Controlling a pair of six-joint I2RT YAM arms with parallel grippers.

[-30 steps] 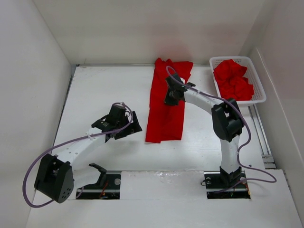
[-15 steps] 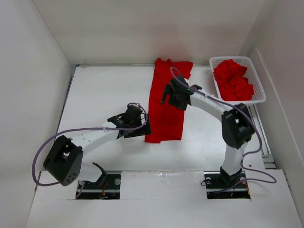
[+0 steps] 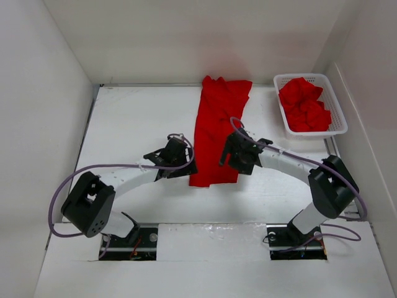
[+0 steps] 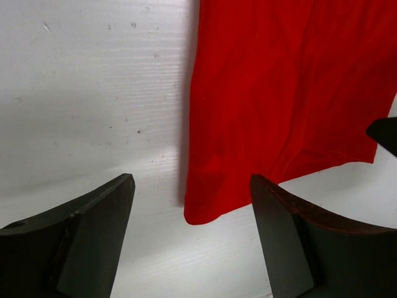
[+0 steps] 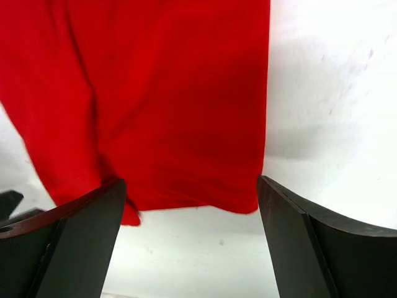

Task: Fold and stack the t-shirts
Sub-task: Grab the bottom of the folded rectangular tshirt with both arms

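One red t-shirt (image 3: 217, 124) lies on the white table as a long narrow strip running from the back wall toward me. My left gripper (image 3: 186, 166) sits at its near left corner, open. In the left wrist view that corner (image 4: 208, 208) lies between the spread fingers (image 4: 99, 217), untouched. My right gripper (image 3: 228, 155) hovers open over the near right corner. In the right wrist view the shirt's near hem (image 5: 186, 192) spans the gap between the dark fingers (image 5: 291, 230). More red t-shirts (image 3: 304, 104) are bunched in the basket.
A white mesh basket (image 3: 340, 124) stands at the back right against the side wall. White walls close in the table on the left, back and right. A metal rail (image 3: 338, 167) runs along the table's right edge.
The right gripper has opened and drawn back along the shirt from its middle to the near edge. The left arm has swung right, up to the shirt's near left corner.
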